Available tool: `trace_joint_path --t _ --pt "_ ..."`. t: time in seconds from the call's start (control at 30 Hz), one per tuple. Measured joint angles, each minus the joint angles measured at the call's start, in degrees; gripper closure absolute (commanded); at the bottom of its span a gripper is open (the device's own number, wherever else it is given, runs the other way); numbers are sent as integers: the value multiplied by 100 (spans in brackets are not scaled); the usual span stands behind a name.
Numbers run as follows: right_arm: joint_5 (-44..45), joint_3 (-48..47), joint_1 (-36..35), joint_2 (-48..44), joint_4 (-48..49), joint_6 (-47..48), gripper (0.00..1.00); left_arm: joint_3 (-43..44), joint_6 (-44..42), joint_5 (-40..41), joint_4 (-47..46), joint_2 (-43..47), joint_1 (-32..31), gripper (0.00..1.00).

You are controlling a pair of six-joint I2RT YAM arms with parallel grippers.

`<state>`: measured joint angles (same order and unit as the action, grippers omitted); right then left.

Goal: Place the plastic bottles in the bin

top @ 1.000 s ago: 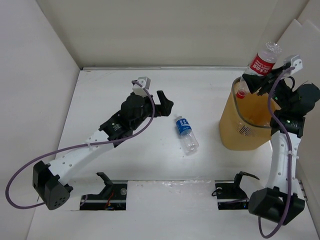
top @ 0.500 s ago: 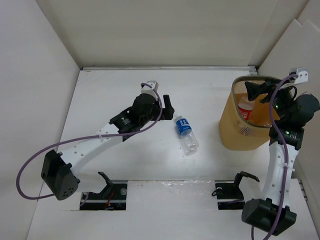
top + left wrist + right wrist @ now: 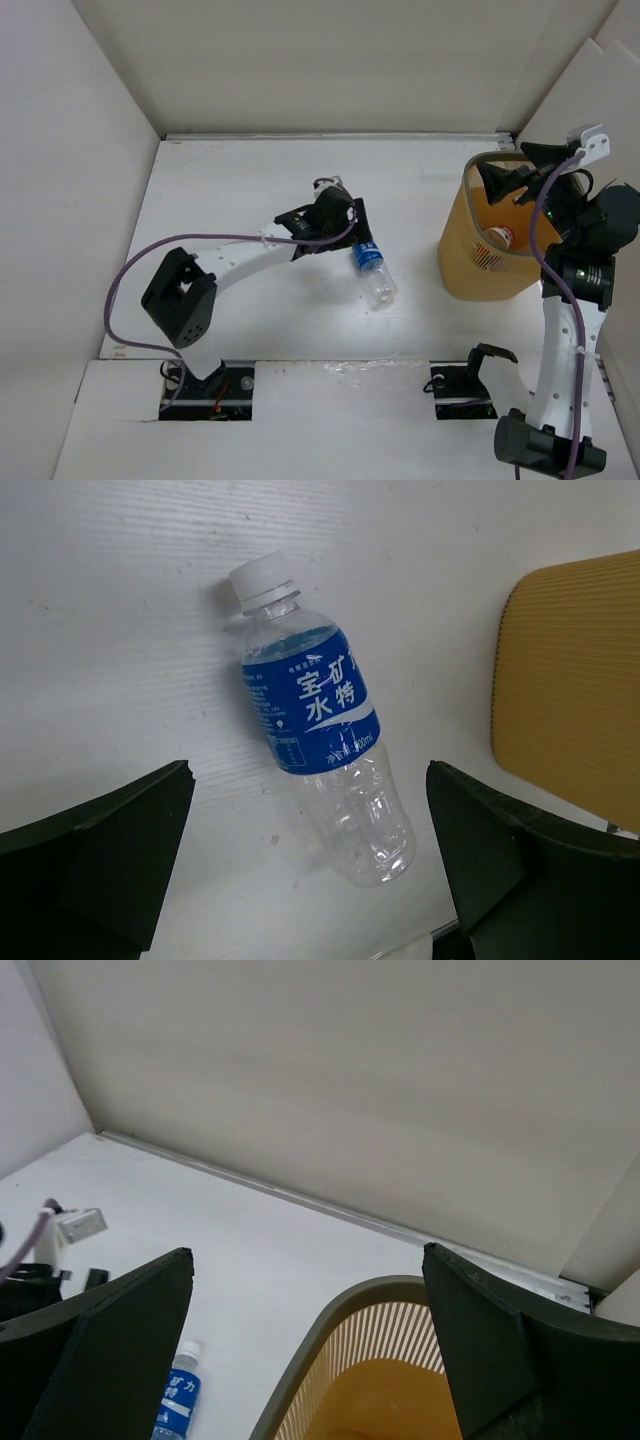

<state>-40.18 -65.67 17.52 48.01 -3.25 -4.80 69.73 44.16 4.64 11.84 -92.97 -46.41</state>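
One bottle [image 3: 373,270] flat on the bench [image 3: 230,190], blue label up, well left of the bin [image 3: 478,262]. Long axis slanted in the top view: cap [image 3: 262,578] toward the far wall and slightly left, base [image 3: 384,852] toward the near edge and the bin.

Left gripper [image 3: 352,226] just by the cap end, above the bottle, spread wide and holding nothing. In the wrist view, one finger to each side of the bottle's clear lower half, neither touching. Axis running up between the fingers, only a little off square, so likely to be closed on across the body, not end to end. Judged to need little beyond a drop to bench level, perhaps with a small twist to square up.

Right gripper [image 3: 512,172] over the far rim of the bin, likewise spread apart and empty, well apart from the bottle. Inside the bin, a red bottle [image 3: 500,237] low down.

Plainly the left arm's pick: far nearer, and roughly lined up. After the grasp, bin off to the right, beyond the base end.
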Motion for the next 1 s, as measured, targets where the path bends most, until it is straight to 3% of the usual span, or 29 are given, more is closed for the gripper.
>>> trace_joint_path --t 0.37,0.8,0.9,0.97,1.0 --pt "63 15 -127 -42 -396 249 0 796 1346 107 616 -1285 -267 0" --pt "79 103 -317 -92 -448 310 0 1410 2076 212 935 -2076 -308 0" --pt "61 103 -376 -116 -448 313 0 1443 2173 214 960 -2347 -308 5" --pt "44 103 -378 -118 -448 313 0 1593 2236 201 964 -2400 -308 21" --pt "33 103 -391 -118 -448 313 0 1668 2251 188 955 -2470 -308 34"
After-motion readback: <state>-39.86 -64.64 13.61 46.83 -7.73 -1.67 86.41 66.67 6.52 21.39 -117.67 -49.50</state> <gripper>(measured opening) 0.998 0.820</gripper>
